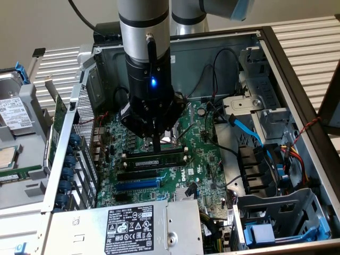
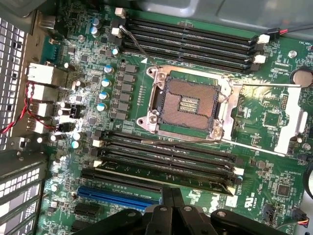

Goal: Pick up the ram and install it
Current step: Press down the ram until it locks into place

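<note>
The ram (image 1: 171, 158) is a long dark-green stick standing level in one of the black memory slots on the motherboard, just in front of the CPU socket (image 1: 171, 136). My gripper (image 1: 154, 149) points straight down over its middle, shut, with the fingertips meeting the ram's top edge. In the wrist view the ram (image 2: 132, 171) sits in the slot of its bank farthest from the socket (image 2: 188, 103), and my gripper (image 2: 172, 193) stands closed right at that stick. I cannot tell whether the fingers pinch the edge or only rest on it.
A blue expansion slot (image 1: 137, 185) lies just in front of the ram. The power supply (image 1: 133, 226) walls the near side, a drive cage (image 1: 276, 212) and loose cables (image 1: 249, 133) fill the exterior view's right. A second bank of memory slots (image 2: 190, 44) lies beyond the socket.
</note>
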